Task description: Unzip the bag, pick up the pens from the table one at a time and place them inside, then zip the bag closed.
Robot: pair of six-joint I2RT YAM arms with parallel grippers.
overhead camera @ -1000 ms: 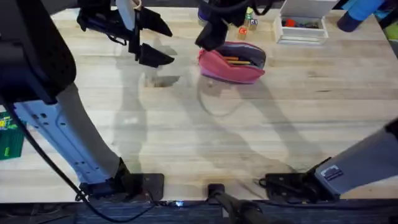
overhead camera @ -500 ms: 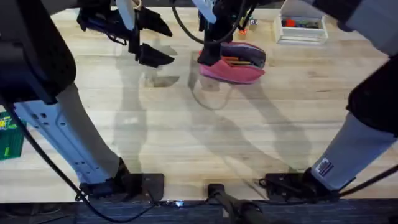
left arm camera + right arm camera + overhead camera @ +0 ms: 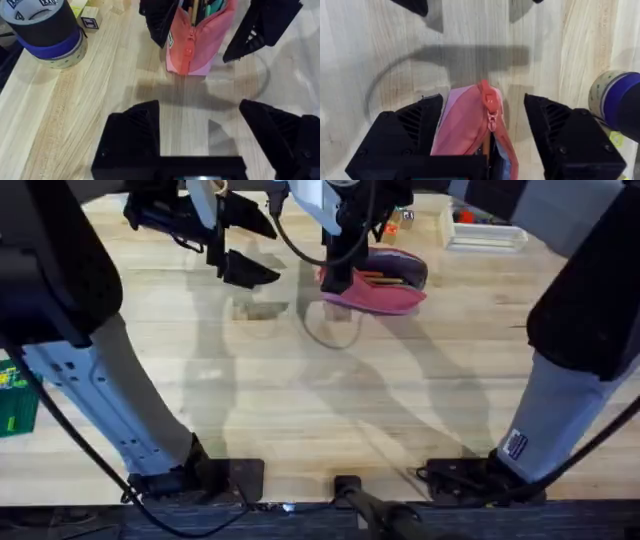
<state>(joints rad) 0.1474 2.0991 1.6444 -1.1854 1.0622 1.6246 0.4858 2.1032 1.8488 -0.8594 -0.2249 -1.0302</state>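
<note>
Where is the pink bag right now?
In the overhead view the bag lies at the far middle of the table, a bit right of centre, with the right hand open around its near end and the left hand off to its left.

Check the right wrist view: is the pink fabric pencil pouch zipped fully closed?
No: the pink fabric pencil pouch gapes open behind its zipper pull, with a stick showing inside.

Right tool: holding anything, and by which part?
Nothing held. The right tool is open, straddling the zipper end of the bag, not closed on it.
</note>
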